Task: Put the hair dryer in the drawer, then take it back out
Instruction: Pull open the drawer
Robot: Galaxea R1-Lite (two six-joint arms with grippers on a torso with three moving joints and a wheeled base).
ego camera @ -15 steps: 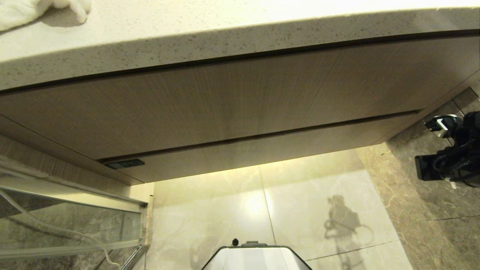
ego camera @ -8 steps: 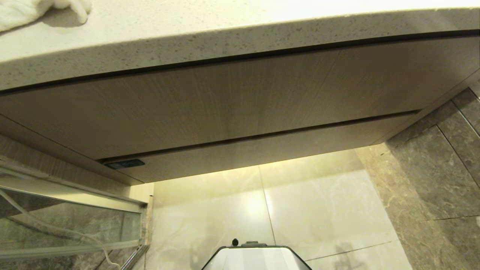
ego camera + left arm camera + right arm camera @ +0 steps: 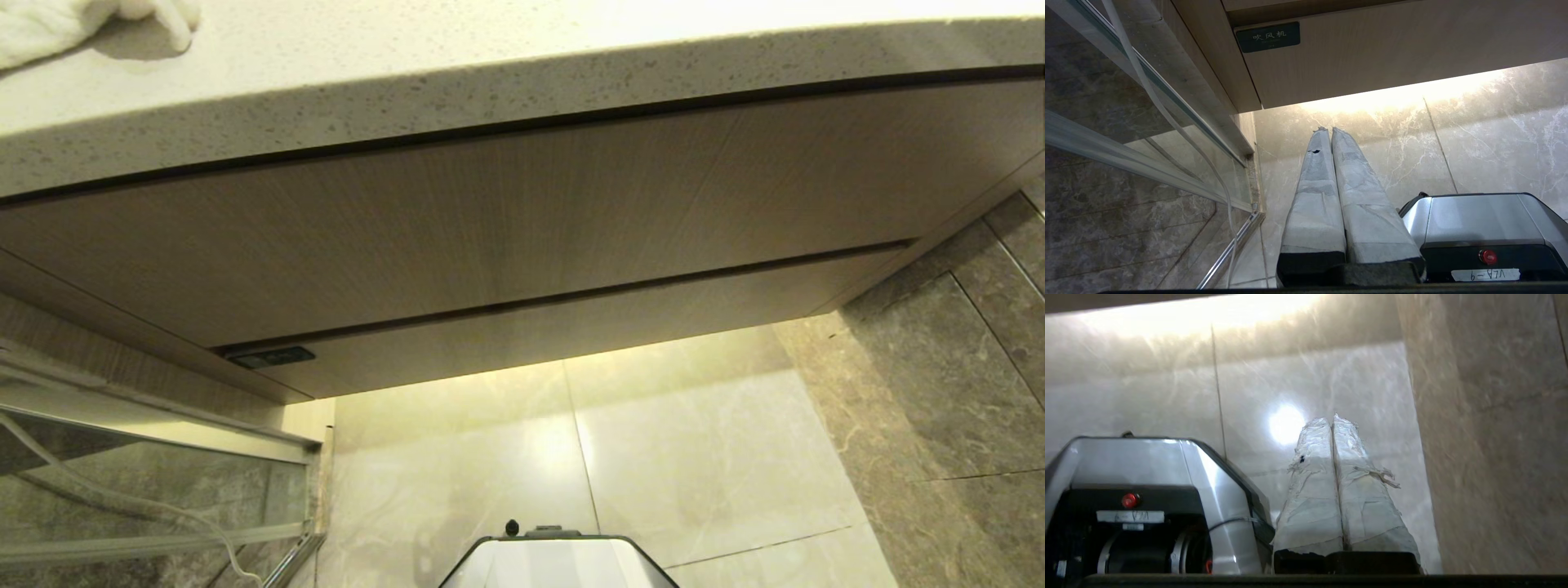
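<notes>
The drawer (image 3: 571,327) is the low wood-grain front under the taller panel; it is pushed in flush, and its inside is hidden. In the left wrist view the drawer (image 3: 1392,53) runs above the lit floor. The hair dryer is out of view. Neither arm shows in the head view. My left gripper (image 3: 1329,130) hangs beside the robot's base, shut with nothing between its taped fingers. On the other side of the base my right gripper (image 3: 1332,418) points at the floor, shut and empty.
A speckled stone countertop (image 3: 408,82) overhangs the cabinet, with a white towel (image 3: 82,24) at its far left. A small dark label plate (image 3: 272,357) sits at the drawer's left end. A glass partition (image 3: 122,457) with a white cable stands at left. Dark stone tiles (image 3: 939,392) lie at right.
My right arm, at the head view's right edge a second ago, has dropped out of that view, and its shadow has gone from the floor. Cabinet and drawer look the same.
</notes>
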